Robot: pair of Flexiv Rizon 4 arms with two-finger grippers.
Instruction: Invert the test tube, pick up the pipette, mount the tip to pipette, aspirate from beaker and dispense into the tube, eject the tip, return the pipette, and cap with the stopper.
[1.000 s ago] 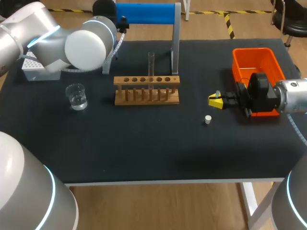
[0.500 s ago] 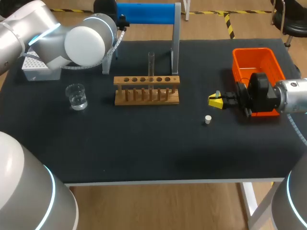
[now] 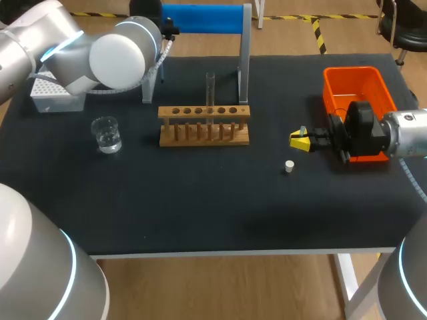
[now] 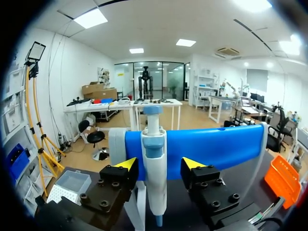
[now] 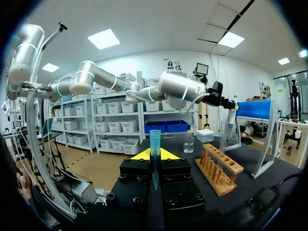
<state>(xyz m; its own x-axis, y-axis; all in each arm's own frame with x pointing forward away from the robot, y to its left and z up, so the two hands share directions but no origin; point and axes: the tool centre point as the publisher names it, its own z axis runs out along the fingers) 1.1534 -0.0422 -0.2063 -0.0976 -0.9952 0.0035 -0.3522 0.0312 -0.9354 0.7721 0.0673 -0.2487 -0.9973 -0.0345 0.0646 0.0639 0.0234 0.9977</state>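
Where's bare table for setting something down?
The whole near strip of the table, robot-side of the glass, rack and stopper, is bare. Crowded: between stopper, right hand holding a tip, and orange bin; also back left by the white box.

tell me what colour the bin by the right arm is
Orange bin; the head view shows it best.

Orange bin (image 3: 353, 79); seemingly white stopper (image 3: 289, 166)
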